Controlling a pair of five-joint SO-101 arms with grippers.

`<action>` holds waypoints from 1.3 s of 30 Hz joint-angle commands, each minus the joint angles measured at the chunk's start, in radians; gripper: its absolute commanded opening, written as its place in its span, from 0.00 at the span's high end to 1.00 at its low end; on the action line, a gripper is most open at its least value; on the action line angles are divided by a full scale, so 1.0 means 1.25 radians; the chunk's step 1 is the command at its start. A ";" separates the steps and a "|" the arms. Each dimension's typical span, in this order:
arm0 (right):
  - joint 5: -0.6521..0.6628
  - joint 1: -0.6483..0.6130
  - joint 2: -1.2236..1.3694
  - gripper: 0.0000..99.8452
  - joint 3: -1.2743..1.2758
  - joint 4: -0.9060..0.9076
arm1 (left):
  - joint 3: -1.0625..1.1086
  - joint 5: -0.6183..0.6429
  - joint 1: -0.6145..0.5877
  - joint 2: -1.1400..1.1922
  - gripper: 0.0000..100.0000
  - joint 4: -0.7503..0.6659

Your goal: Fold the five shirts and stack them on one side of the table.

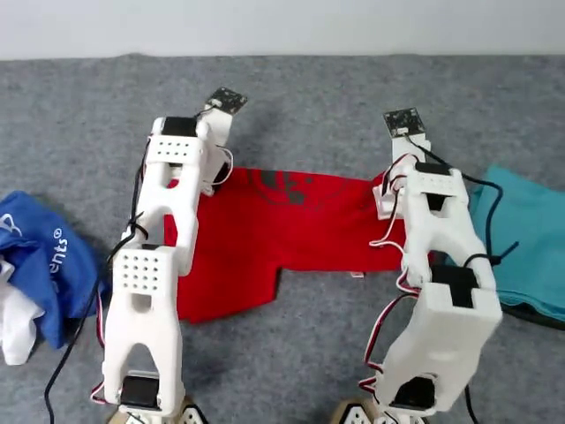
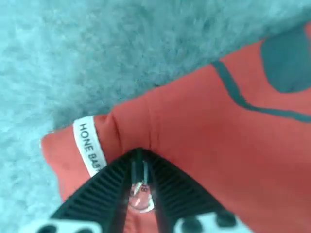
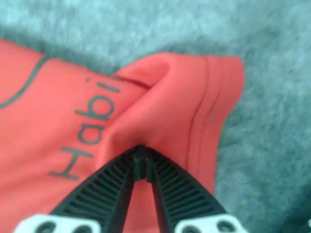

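The red shirt lay folded in half lengthwise across the middle of the grey table, print up. Each arm had hold of its far edge. The left gripper was clamped on a pinch of red cloth just beside the white label, at about eleven o'clock on the garment. The right gripper was closed on a bunched fold near the stitched hem, at about two o'clock.

The step looked to me like straightening the first fold, laying that far edge down flat. To do it well I thought both arms should move together at the same pace, keeping the cloth lightly taut between them. That way the edge would land square and not skew. The right-hand pinch looked small, so a sharp tug might slip it.

Nothing sat in a bin or basket; the other shirts rested straight on the table. A blue shirt and a white shirt were heaped at nine o'clock. A teal shirt lay at three o'clock, a dark edge showing under it.
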 commanded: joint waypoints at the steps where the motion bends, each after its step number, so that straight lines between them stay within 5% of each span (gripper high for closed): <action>1: -0.007 0.018 -0.001 0.99 -0.049 0.006 | -0.094 0.006 -0.018 0.023 0.99 0.052; 8: -0.005 0.018 0.001 0.99 -0.049 0.006 | -0.230 0.006 -0.108 0.083 0.99 0.180; 13: -0.005 0.018 0.002 0.99 -0.049 0.006 | -0.231 0.002 -0.128 0.048 0.99 0.180; 26: -0.005 0.018 0.002 0.99 -0.049 0.006 | -0.233 0.006 0.036 -0.097 0.99 0.125; 39: -0.005 0.017 0.003 0.99 -0.049 0.007 | -0.236 0.001 -0.077 0.070 0.99 0.070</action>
